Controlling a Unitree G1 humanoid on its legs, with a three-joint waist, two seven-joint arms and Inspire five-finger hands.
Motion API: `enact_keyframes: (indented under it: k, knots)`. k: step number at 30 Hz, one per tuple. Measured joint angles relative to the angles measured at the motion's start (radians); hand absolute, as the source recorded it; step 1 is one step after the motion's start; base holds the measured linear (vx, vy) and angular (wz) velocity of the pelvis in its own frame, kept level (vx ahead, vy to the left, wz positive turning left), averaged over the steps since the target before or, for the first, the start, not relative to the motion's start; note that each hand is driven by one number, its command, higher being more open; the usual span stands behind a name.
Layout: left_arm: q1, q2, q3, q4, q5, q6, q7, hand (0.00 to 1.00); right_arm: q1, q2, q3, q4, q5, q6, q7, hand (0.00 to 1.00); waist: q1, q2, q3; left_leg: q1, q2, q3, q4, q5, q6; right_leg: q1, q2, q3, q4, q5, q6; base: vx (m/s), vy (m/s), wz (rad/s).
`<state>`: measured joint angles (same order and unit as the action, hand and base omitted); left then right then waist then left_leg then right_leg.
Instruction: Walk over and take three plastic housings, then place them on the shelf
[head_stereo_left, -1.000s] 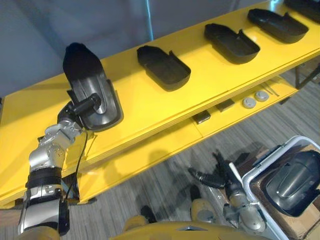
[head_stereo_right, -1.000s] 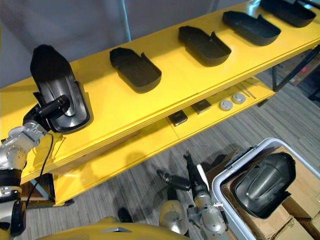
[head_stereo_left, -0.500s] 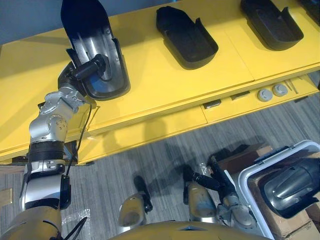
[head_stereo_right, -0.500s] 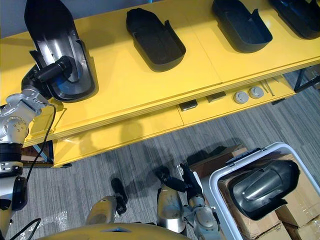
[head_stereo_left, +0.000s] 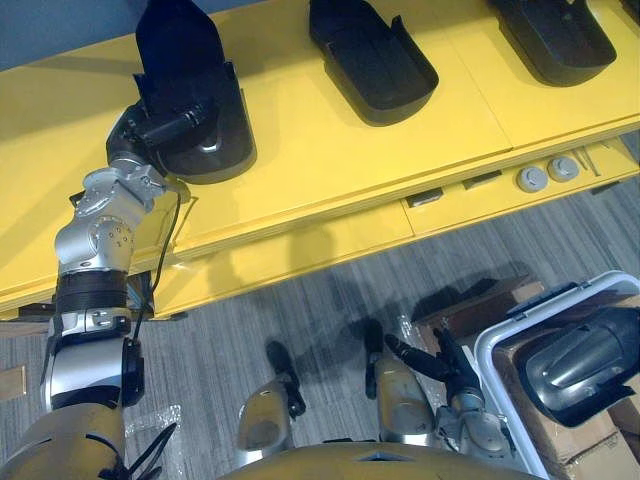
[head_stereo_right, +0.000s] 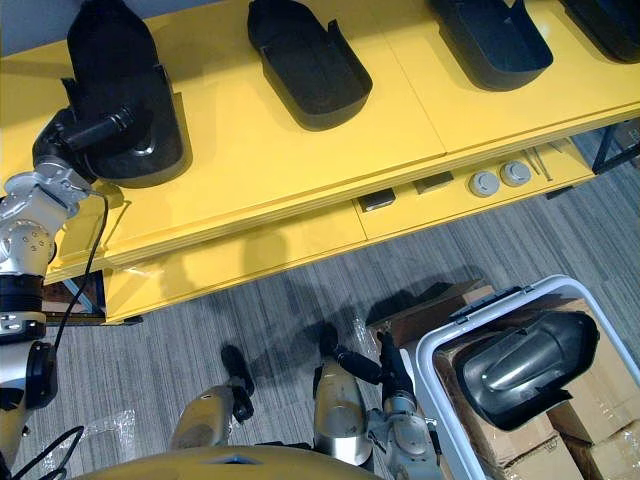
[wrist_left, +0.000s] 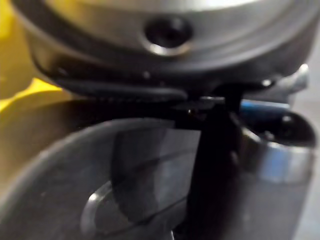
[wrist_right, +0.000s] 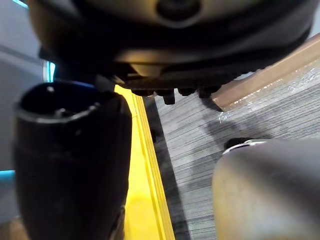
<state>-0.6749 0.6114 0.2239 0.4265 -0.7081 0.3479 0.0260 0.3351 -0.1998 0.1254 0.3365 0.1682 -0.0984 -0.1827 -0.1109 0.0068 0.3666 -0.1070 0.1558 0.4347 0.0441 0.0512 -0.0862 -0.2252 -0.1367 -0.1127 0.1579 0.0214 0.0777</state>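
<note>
A black plastic housing (head_stereo_left: 190, 95) lies hollow side up at the left end of the yellow shelf (head_stereo_left: 310, 160). My left hand (head_stereo_left: 160, 130) is at its near end, with the thumb lying across the glossy inside (wrist_left: 100, 190). Three more housings (head_stereo_right: 305, 60) (head_stereo_right: 490, 40) (head_stereo_right: 600, 15) sit in a row to the right along the shelf. Another housing (head_stereo_left: 580, 360) rests in a white-rimmed bin (head_stereo_left: 500, 345) at the lower right. My right hand (head_stereo_left: 440, 365) hangs open and empty low beside that bin.
Cardboard boxes (head_stereo_right: 600, 440) fill the bin under the housing. The shelf's lower level holds two round grey discs (head_stereo_left: 532, 178) and small dark blocks (head_stereo_left: 425, 198). Grey carpet floor (head_stereo_left: 300, 310) lies between me and the shelf.
The housing at my left hand has tipped down from standing tilted to lying flatter on the shelf. The camera has shifted. My right hand has moved lower and turned.
</note>
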Motion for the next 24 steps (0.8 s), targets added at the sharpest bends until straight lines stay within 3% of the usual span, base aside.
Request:
enact_keyframes:
  k: [19, 24]
  knots:
    - [-0.028, -0.009, 0.052, 0.064, 0.016, 0.002, 0.062, 1.00, 0.000, 0.000, 0.005, 0.003, 0.000, -0.002, -0.045, 1.00, -0.020, -0.003, 0.024, 0.040, 0.008, 0.035, -0.001, 0.003, -0.001, 0.024, 0.002, 0.009, 0.002, 0.003, 0.005, 0.00, 0.007, -0.03]
    - [-0.016, -0.015, 0.058, 0.109, 0.145, 0.002, 0.074, 1.00, 0.002, 0.008, 0.007, 0.033, -0.003, -0.003, -0.066, 1.00, -0.037, 0.001, 0.011, 0.114, 0.007, 0.052, -0.056, 0.016, -0.015, 0.077, 0.012, 0.009, -0.022, 0.004, 0.005, 0.04, 0.012, -0.11]
